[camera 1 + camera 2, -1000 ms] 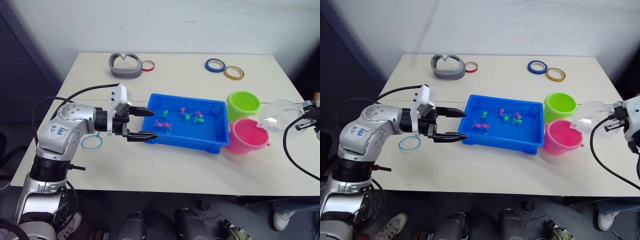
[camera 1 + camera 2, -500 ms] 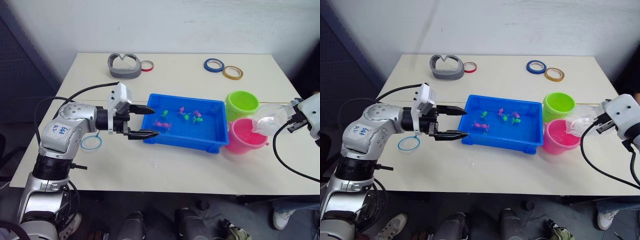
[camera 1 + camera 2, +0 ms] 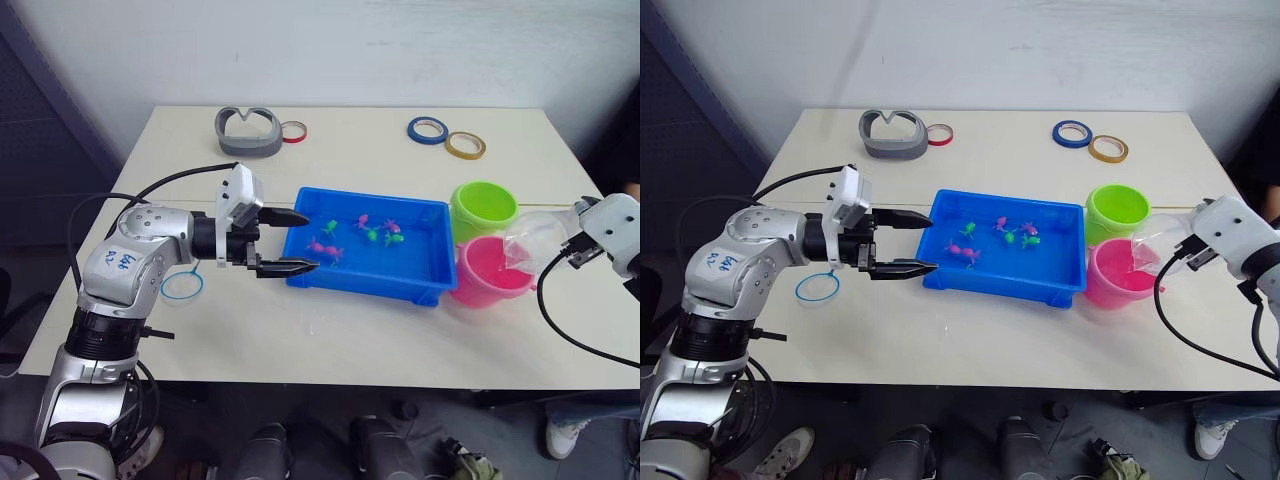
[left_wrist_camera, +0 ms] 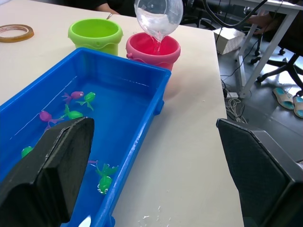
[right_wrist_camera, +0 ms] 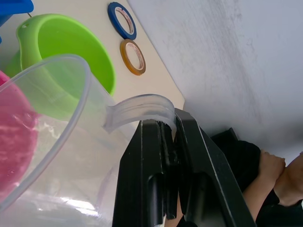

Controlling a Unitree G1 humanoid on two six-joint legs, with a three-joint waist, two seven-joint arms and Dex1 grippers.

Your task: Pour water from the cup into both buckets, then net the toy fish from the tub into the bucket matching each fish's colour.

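The right gripper (image 5: 170, 137) is pinched tight on the clear handle of the cup (image 3: 530, 240), and the cup is tipped over the pink bucket (image 3: 490, 272), with water running down into it. The pink bucket sits at the tub's (image 3: 420, 290) right end, just beside it, and the green bucket (image 3: 485, 208) sits just behind the pink one, also next to the tub. The toy fish (image 3: 372, 230), some pink and some green, lie inside the tub. The left gripper (image 3: 285, 241) hangs at the tub's left end with its two fingers wide apart and nothing in them. The net (image 3: 183, 286) lies flat on the table (image 3: 350, 335), a bit further left of the tub, past that gripper. Some rings of tape and a grey thing lie on the table far behind the tub. I think the job is at the pouring step, and the green bucket has yet to get its share. Things could go wrong here. The cup is about as wide as the bucket, so if it tips too far or too fast, water could splash over the rim and wet the table. If all the water goes into the pink bucket, none is left for the green one. The gripper holds the cup only by its thin handle, so the cup could twist or slip.
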